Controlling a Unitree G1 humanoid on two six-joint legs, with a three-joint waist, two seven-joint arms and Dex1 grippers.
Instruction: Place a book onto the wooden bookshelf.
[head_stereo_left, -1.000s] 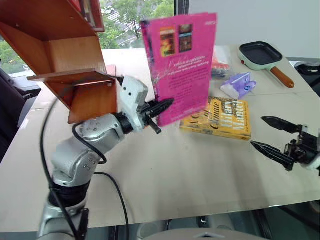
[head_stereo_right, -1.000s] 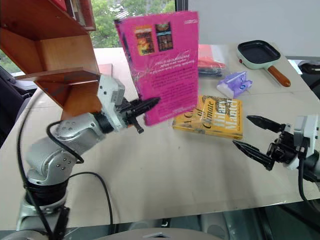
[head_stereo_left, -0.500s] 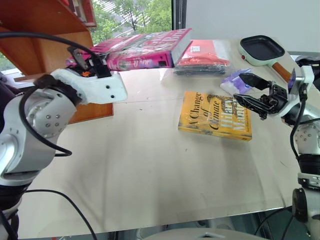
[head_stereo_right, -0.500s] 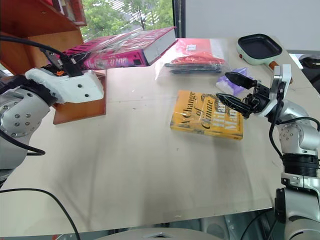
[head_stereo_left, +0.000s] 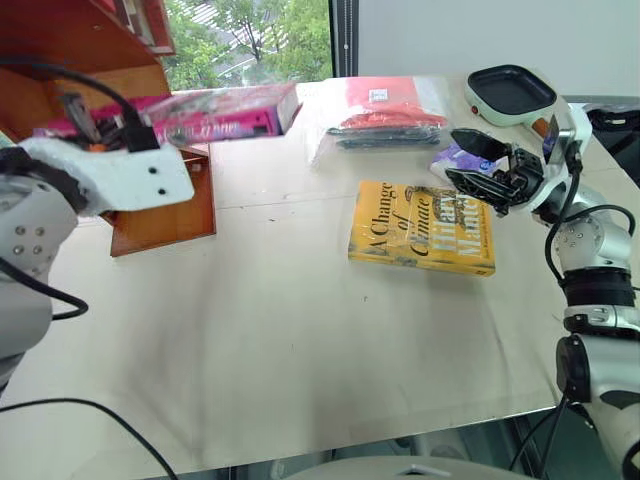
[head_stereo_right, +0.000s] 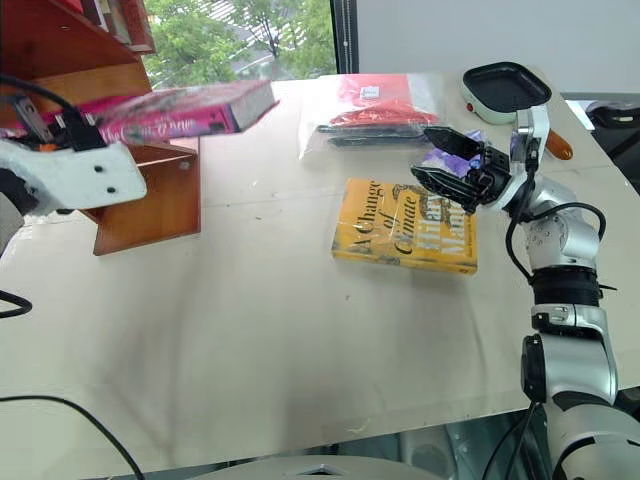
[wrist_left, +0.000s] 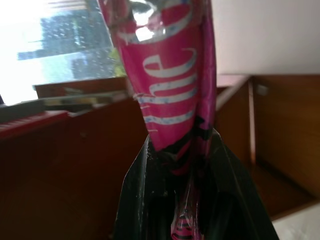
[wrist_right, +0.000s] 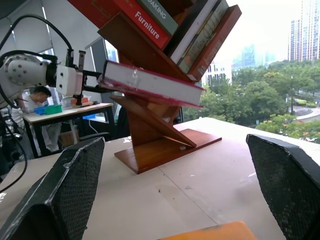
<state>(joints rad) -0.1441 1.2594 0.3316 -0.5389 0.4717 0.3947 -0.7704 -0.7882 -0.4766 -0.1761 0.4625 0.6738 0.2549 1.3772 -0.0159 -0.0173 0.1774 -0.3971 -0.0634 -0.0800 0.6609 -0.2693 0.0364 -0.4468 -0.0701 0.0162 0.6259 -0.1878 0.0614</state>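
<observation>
The table (head_stereo_left: 300, 330) lay broad and pale under me, and on its left side stood the wooden bookshelf (head_stereo_right: 150, 205), reddish-brown, with slanted panels above and a flat base resting on the tabletop. From my right wrist I saw a few other books leaning in its upper slots, one red spine reading "Furniture". The book (head_stereo_right: 185, 108) was the thick pink one, and I held it flat and roughly level in the air at the shelf, well above the base, its page edge turned toward the middle of the table. My left gripper (wrist_left: 192, 200) was pinched tight on one end of it, the two black fingers pressed against the glossy cover on either side. A yellow book (head_stereo_left: 420, 228) lay flat near the middle of the table, well apart from the shelf. Beyond it lay a clear plastic bag with something red inside (head_stereo_left: 385, 112), and farther right a small pan (head_stereo_left: 505, 92) with a pale rim and dark inside. My right gripper (head_stereo_right: 440, 160) hung high over the table, to the right of the yellow book, fingers spread wide with nothing between them, with a small purple packet (head_stereo_left: 458, 160) on the table below.
</observation>
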